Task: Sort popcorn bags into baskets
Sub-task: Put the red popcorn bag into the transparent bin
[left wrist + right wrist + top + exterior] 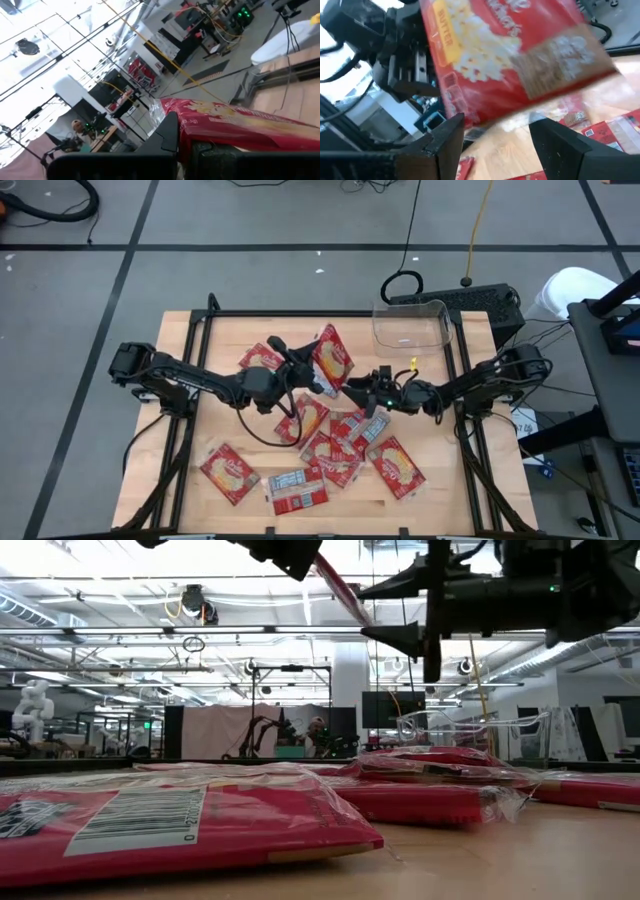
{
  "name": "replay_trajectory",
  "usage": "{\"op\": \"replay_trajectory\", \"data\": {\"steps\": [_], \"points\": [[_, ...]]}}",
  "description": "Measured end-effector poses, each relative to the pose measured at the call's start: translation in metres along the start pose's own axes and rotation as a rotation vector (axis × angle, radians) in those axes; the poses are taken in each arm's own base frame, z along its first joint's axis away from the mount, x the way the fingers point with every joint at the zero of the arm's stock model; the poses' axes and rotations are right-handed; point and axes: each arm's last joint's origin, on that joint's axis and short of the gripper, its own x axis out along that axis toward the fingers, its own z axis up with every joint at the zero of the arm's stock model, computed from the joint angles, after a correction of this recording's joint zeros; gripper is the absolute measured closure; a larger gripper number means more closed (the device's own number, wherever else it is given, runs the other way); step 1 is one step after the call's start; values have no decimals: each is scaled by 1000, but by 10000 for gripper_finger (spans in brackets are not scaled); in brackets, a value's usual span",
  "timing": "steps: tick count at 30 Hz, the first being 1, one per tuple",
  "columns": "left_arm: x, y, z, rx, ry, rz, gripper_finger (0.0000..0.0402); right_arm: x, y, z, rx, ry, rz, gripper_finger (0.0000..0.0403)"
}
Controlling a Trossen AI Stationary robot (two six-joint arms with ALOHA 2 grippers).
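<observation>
My left gripper (303, 370) is raised over the middle of the table and shut on one red popcorn bag (333, 360), whose popcorn picture shows close up in the right wrist view (510, 55). My right gripper (354, 391) stands open just right of that bag, its fingers (445, 137) pointing at the bag's lower edge with a gap left. Several more popcorn bags (330, 442) lie flat on the wooden table. The clear plastic basket (410, 326) stands at the far right of the table. My left gripper pinches the bag's edge (434, 67) between its two fingers, on the side toward the table's left. The fingers come in about level from the left. The bag is lifted clear of the table and held tilted, showing edge-on as a slanting red line (340, 585) in the low view.
Loose bags lie spread over the table's middle and near part, one at the near left (229, 472) and one with a label panel (298, 490) at the front. A black frame (300, 313) borders the table. A dark box (470, 302) sits behind the basket.
</observation>
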Motion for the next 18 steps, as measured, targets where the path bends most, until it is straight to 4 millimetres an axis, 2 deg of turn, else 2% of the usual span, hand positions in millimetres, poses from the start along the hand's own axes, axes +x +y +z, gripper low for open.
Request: {"op": "replay_trajectory", "data": {"steps": [5,14,18], "points": [[-1,-1,0,12,7,-1,398,3,2,4,-40,-34,18,198],[-4,-1,2,90,17,8,397,4,3,11,-23,-58,76,261],[-9,-3,4,100,15,4,397,5,2,15,37,-83,86,257]]}}
